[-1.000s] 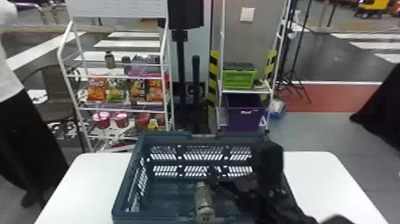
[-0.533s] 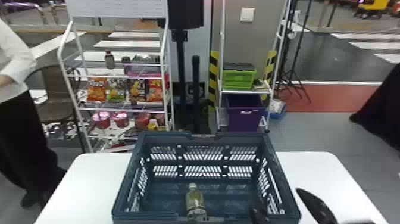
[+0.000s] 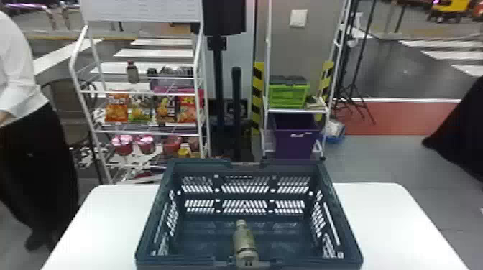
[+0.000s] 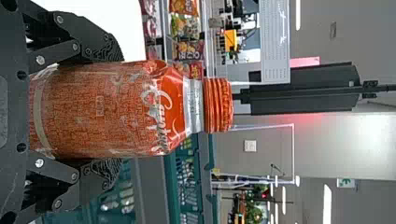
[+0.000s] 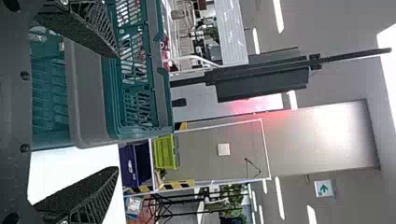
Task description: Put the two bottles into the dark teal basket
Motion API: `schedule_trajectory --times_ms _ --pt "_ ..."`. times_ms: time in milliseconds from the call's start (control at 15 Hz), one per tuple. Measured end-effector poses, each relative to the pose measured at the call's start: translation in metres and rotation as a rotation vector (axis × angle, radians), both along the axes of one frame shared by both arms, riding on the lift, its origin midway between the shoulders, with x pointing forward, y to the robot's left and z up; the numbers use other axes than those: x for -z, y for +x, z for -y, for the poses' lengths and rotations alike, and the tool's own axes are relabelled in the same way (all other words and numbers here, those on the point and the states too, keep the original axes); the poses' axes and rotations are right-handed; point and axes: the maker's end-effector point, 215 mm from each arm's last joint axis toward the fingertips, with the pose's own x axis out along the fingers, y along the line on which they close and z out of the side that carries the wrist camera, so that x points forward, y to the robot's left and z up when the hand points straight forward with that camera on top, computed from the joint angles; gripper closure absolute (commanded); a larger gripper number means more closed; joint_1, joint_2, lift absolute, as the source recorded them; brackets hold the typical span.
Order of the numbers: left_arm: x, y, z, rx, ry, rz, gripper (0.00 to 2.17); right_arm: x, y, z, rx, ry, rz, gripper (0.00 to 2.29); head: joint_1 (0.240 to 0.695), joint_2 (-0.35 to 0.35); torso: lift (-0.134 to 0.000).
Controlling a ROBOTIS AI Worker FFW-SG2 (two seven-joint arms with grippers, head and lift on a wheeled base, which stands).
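Where the dark teal basket (image 3: pixel 343 219) rests on the white table (image 3: pixel 402 229), the olive-tinted bottle (image 3: pixel 243 238) is inside it, near the middle of the near wall. Its narrow neck points toward the far wall and its wider end toward the near wall; whether it lies flat or leans cannot be determined. The red-orange bottle (image 4: pixel 126 109) is in the left gripper (image 4: pixel 116 112), cap toward the ceiling. Its body is glossy and translucent, with white script and fine patterning, rounded shoulders, a silver neck band and a ribbed red-orange cap (image 4: pixel 218 105).

Left gripper fingers: parted by the width of the red-orange bottle, one against each side of the body. Right gripper (image 5: pixel 116 112) fingers: spread wide, with nothing held between them.

Head view: provides the basket interior, its slotted far wall, and the wire rack (image 3: pixel 143 133) carrying snack bags (image 3: pixel 167 107) beyond the table. Left wrist view: provides the red-orange bottle at close range, with part of the basket behind it. Right wrist view: provides the basket from outside one corner, the table surface beside it, and a green-and-white sign (image 5: pixel 324 188) near the ceiling
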Motion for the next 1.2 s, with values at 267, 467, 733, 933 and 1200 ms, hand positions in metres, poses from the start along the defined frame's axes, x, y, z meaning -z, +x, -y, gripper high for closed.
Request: schedule_trajectory --times_ms 267,467,733,933,1200 --pt "-0.046 0.032 -0.029 -0.036 0.020 -0.035 2.15 0.016 -0.022 0.005 0.005 0.004 -0.002 0.02 0.499 0.000 0.000" --pt "-0.073 0.058 -0.020 -0.018 -0.038 -0.053 2.15 0.019 -0.035 0.009 0.013 0.001 0.005 0.03 0.499 0.000 0.000" --pt "-0.108 0.092 0.015 0.093 -0.093 -0.020 2.15 0.026 -0.051 0.005 0.009 -0.009 -0.016 0.03 0.499 0.000 0.000" --pt "-0.118 0.123 0.049 0.176 -0.132 -0.016 2.15 0.033 -0.059 0.003 0.007 -0.018 -0.040 0.03 0.499 0.000 0.000" --pt "-0.115 0.172 0.123 0.343 -0.194 -0.075 2.15 0.048 -0.070 0.004 0.024 -0.022 -0.083 0.04 0.499 0.000 0.000"
